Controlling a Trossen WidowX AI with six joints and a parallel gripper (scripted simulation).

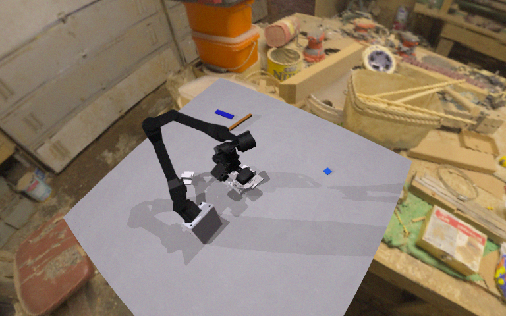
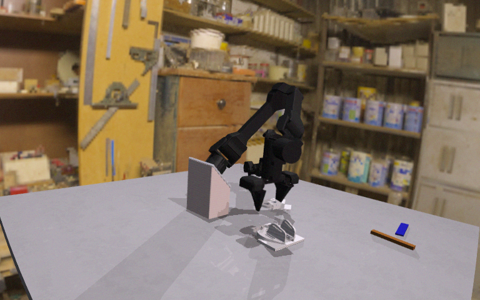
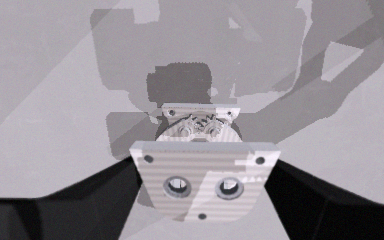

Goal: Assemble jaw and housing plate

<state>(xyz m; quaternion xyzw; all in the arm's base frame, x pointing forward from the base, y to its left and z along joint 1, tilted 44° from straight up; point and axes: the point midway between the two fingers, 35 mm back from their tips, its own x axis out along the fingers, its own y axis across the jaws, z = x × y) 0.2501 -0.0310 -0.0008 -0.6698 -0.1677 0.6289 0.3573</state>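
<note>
The claw (image 2: 270, 205) (image 3: 202, 157) grips the housing plate (image 3: 202, 170) by its sides, above the lower assembly (image 2: 279, 237) (image 3: 200, 125), which rests on the tabletop (image 1: 290, 268) (image 2: 148, 269) (image 3: 40, 165). Both geared jaws appear seated, teeth adjoining; full mesh cannot be confirmed. Remaining: lowering the plate level onto both stubs, release, withdrawal.

High top, low exterior, close downward wrist view
</note>
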